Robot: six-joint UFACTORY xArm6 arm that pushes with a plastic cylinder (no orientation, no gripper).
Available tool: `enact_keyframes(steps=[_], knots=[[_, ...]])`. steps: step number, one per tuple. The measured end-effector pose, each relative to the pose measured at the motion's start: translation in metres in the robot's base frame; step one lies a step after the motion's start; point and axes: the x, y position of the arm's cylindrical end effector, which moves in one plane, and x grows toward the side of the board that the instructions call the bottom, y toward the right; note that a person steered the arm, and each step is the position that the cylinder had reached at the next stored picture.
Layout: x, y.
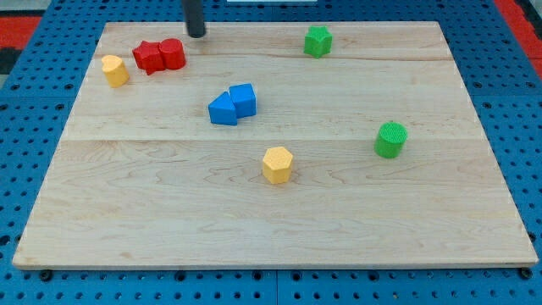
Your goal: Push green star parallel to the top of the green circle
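Observation:
The green star (318, 41) sits near the view's top, right of centre, on the wooden board (271, 229). The green circle (390, 140) stands lower, at the view's right. My tip (196, 35) is at the view's top, left of centre, far left of the green star and just up and right of the red blocks. It touches no block.
Two red blocks (159, 56) lie together at the upper left. A yellow block (115, 70) is at the far left. Two blue blocks (233, 105) touch each other near the middle. A yellow hexagon (277, 164) sits below centre.

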Motion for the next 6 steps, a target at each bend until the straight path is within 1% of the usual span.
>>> enact_keyframes(steps=[1, 3, 4, 6], knots=[[0.000, 0.019], [0.000, 0.025], [0.008, 0.025], [0.058, 0.038]])
